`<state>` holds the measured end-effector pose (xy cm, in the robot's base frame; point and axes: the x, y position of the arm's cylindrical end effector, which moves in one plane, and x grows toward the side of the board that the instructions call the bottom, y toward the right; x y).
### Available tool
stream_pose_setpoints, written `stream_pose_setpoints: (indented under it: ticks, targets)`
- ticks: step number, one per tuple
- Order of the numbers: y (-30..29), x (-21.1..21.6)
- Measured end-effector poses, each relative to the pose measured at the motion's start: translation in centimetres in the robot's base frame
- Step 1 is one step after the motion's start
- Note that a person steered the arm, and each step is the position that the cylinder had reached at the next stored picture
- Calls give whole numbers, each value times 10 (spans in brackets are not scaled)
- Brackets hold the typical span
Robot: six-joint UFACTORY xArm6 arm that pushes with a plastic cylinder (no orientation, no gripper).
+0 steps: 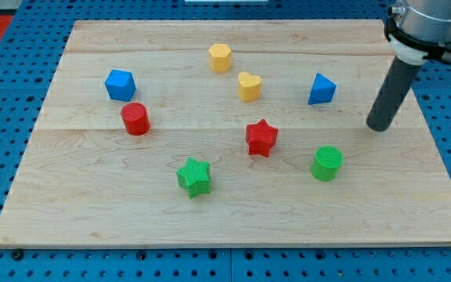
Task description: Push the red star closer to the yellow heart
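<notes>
High, angled view over board (233, 227)

Bright, even overhead light is flooding the wooden desk (233, 211); blocks are casting only short, soft shadows. Focus is staying sharp, with no glare showing.

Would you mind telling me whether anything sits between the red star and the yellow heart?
Nothing visible does: bare board separates the red star block from the yellow heart block above it. My tip is right of both.

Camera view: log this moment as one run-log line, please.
tip at view's right, touching no block | red star below yellow heart, apart | push not begun
</notes>
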<state>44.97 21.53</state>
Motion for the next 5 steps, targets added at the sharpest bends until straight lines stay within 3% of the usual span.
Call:
stream_pose_setpoints:
  ticks: [5]
  targets:
    - [-199,37]
